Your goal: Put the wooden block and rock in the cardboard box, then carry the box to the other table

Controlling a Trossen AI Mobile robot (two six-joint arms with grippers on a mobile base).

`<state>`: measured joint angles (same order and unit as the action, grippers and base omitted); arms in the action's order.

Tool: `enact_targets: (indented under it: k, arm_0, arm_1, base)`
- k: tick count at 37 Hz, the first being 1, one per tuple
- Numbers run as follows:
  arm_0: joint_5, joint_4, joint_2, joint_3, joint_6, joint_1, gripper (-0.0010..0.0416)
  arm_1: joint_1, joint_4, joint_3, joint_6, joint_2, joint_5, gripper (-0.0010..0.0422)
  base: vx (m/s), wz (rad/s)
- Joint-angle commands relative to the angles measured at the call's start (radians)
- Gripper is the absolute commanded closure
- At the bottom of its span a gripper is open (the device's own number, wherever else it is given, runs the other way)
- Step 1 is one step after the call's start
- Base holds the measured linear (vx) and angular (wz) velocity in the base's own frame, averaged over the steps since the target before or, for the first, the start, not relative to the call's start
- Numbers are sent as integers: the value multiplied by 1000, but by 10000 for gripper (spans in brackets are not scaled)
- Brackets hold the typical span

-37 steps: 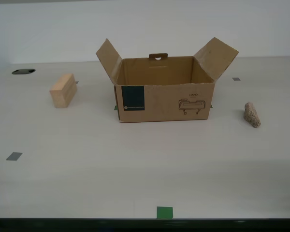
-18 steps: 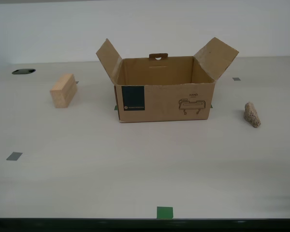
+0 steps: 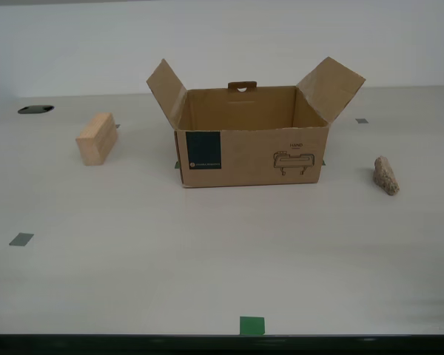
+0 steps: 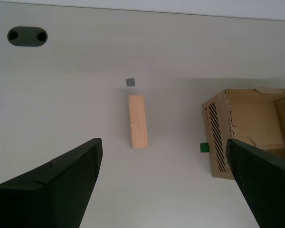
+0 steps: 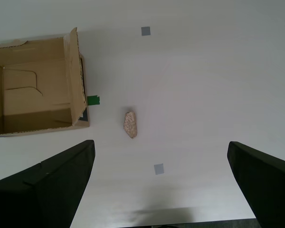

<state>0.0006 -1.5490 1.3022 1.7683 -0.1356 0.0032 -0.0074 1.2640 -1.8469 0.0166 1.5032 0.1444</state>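
Exterior view: brown corrugated cardboard box point(image 3: 251, 137) stands open-topped mid-table on the smooth beige table point(image 3: 207, 259), side flaps splayed outward, dark blue label patch and black line drawing facing the camera, handle-slot tab up at the far wall. Pale tan rectangular wooden block point(image 3: 96, 138) lies well apart toward the exterior view's left; small pinkish-brown speckled rock point(image 3: 385, 175) lies apart toward the exterior view's right. Neither arm visible here.

Second wrist view: my second gripper point(image 4: 164, 183) hangs high above the table, jaws spread wide, holding nothing. Wooden block point(image 4: 137, 121) lies between the fingers' line of sight, box point(image 4: 247, 133) beside it.

First wrist view: my first gripper point(image 5: 161, 183) likewise wide open and empty, high over the rock point(image 5: 130, 124), which lies near the box point(image 5: 38, 85).
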Motion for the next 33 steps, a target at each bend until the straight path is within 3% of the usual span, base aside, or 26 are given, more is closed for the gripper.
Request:
enact_targets:
  k: [1, 11, 17, 33]
  arm_0:
    - [-4, 0, 1, 0, -3, 1, 16]
    - [-4, 7, 1, 0, -3, 4, 16]
    - [-4, 7, 1, 0, -6, 5, 16]
    - [-4, 18, 1, -43, -11, 6, 16]
  arm_1:
    - [-2, 3, -1, -11, -2, 3, 57]
    - [-15, 6, 14, -9, -2, -13, 57]
    - [-35, 14, 33, 2, -2, -63, 57]
    - [-60, -53, 151, 28, -2, -62, 57]
  base:
    - [0, 0]
    - [0, 0]
    - [0, 0]
    - [0, 0]
